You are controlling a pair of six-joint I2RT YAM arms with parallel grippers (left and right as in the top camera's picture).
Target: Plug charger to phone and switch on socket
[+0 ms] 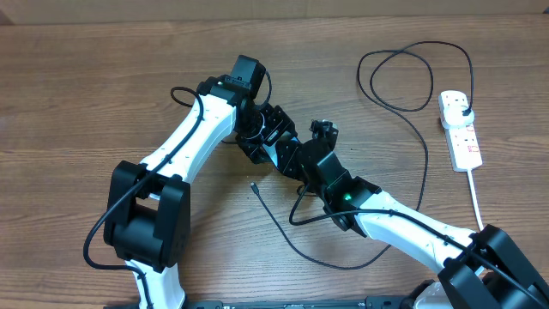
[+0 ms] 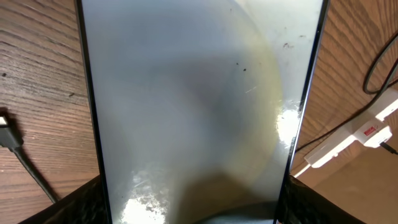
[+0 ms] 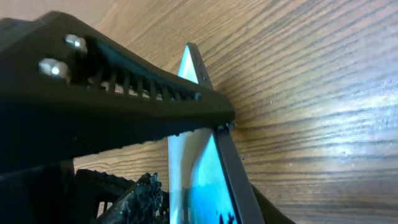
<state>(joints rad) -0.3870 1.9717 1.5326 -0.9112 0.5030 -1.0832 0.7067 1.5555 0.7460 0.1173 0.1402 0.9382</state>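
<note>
The phone (image 2: 193, 106) fills the left wrist view, and my left gripper (image 2: 196, 214) is shut on its two long edges, fingers (image 2: 81, 205) dark at the bottom corners. In the right wrist view the phone (image 3: 202, 180) shows edge-on with its blue screen lit. My right gripper (image 3: 205, 208) is closing onto its faces just below a left finger (image 3: 124, 106). Overhead, both grippers (image 1: 273, 129) (image 1: 292, 156) meet mid-table and hide the phone. The charger (image 1: 283, 232) lies looped, its tip (image 1: 255, 184) free on the wood. Its black plug (image 1: 461, 106) sits in the white socket (image 1: 461, 129) at the right.
The socket's thick white cord (image 1: 473, 193) runs down toward the right arm's base. The charger's upper loop (image 1: 403, 77) lies at the back right. The cable tip (image 2: 7, 132) and the socket (image 2: 364, 130) also show beside the phone in the left wrist view.
</note>
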